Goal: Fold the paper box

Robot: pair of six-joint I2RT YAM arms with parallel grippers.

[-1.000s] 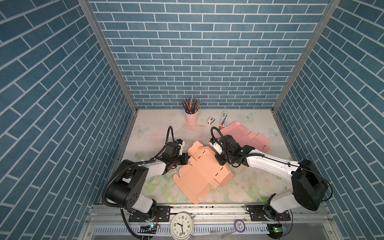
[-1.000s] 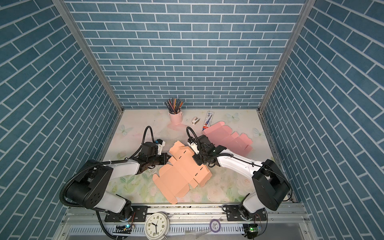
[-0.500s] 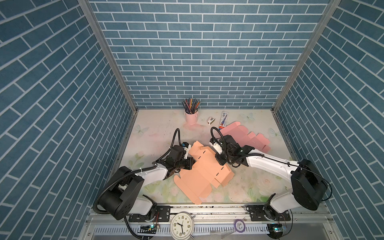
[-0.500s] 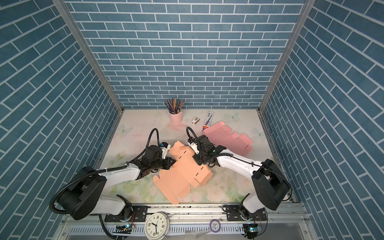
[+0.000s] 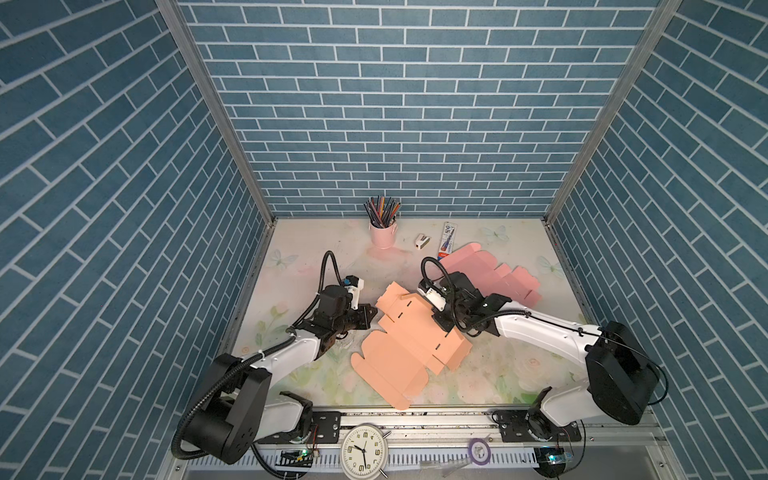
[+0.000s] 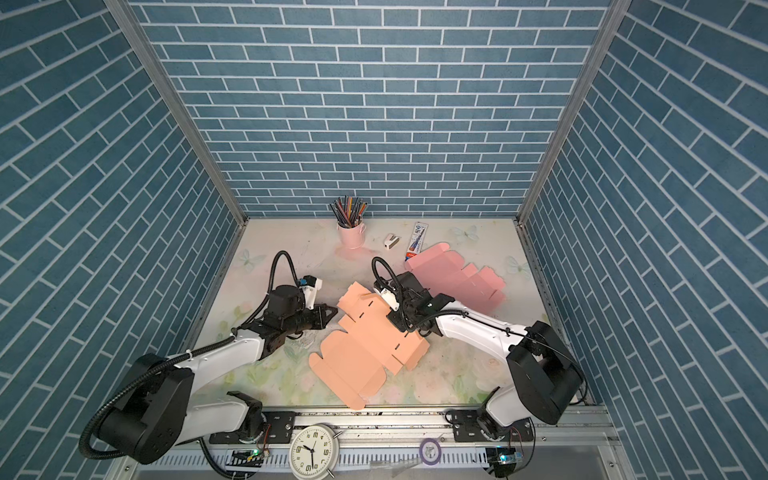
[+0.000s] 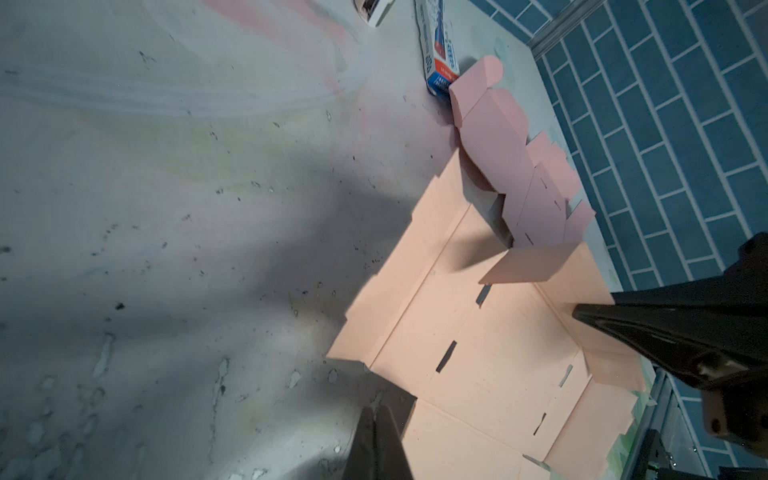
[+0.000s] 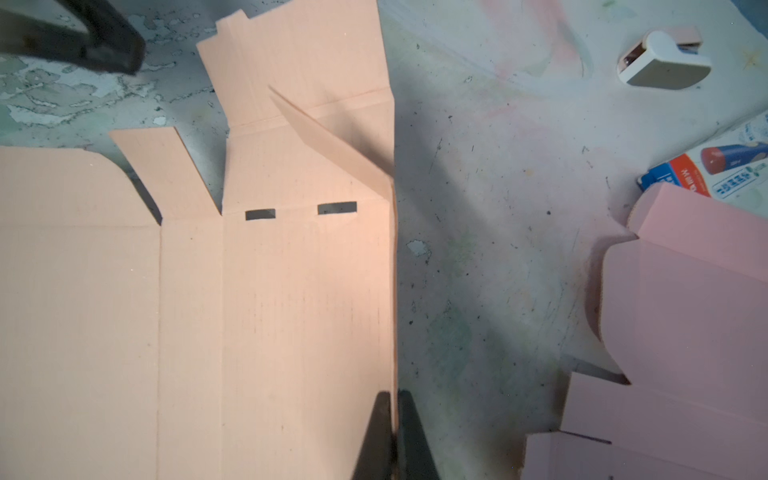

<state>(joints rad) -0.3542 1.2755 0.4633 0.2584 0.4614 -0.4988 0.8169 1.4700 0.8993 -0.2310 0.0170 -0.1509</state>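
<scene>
The orange paper box point(image 5: 409, 340) point(image 6: 365, 345) lies unfolded and mostly flat in the middle of the table. My right gripper point(image 5: 441, 323) point(image 6: 400, 322) point(image 8: 394, 395) is shut on the box's far-right side panel, which stands up on edge between the fingers. A small corner flap point(image 8: 332, 141) next to that panel leans inward. My left gripper point(image 5: 374, 320) point(image 6: 332, 311) point(image 7: 377, 409) is shut with nothing in it, its tip raised over the table just off the box's left edge point(image 7: 365, 324).
A second, pink flat box point(image 5: 490, 276) point(image 8: 685, 311) lies right behind the right wrist. At the back stand a pink pencil cup point(image 5: 382, 235), a small white object point(image 5: 422, 241) and a toothpaste carton point(image 5: 449, 237). A clock point(image 5: 363, 453) sits on the front rail.
My left arm has risen and its elbow has swung back, its shut gripper staying at the box's left edge. The right gripper and the panel it holds have not moved.
</scene>
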